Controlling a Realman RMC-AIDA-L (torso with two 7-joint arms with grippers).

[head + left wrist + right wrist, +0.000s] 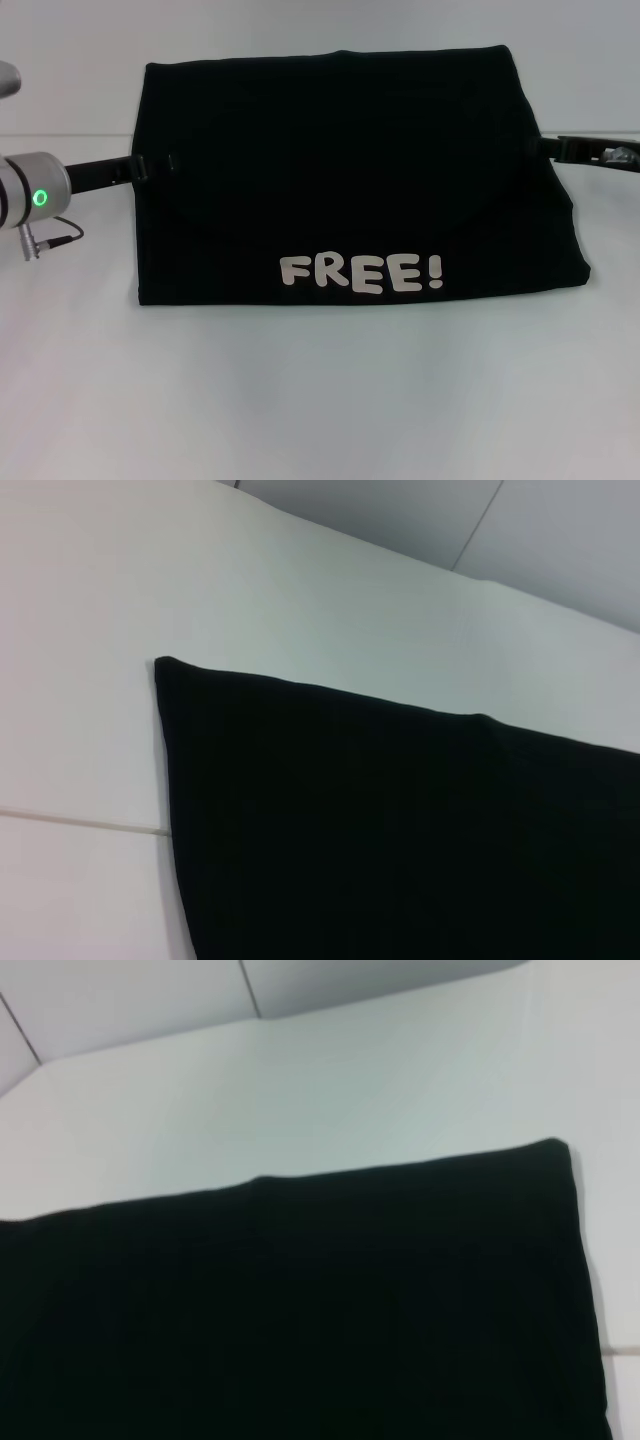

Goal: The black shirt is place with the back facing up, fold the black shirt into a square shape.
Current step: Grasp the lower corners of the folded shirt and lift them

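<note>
The black shirt (350, 190) lay folded on the white desk (320, 400), filling the middle and reaching toward the far edge, its white "FREE!" lettering (362, 272) along the near fold. The left gripper (140, 166) met the shirt's left edge and the right gripper (560, 148) its right edge; whether either pair of jaws was clenched could not be told.

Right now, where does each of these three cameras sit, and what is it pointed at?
Head: on the robot's head, looking down at the black shirt on the white table; both arms reach in from the sides.
Left wrist: on the left arm, facing the shirt's edge; no robot parts show.
Right wrist: on the right arm, likewise.
All three share the shirt.
</note>
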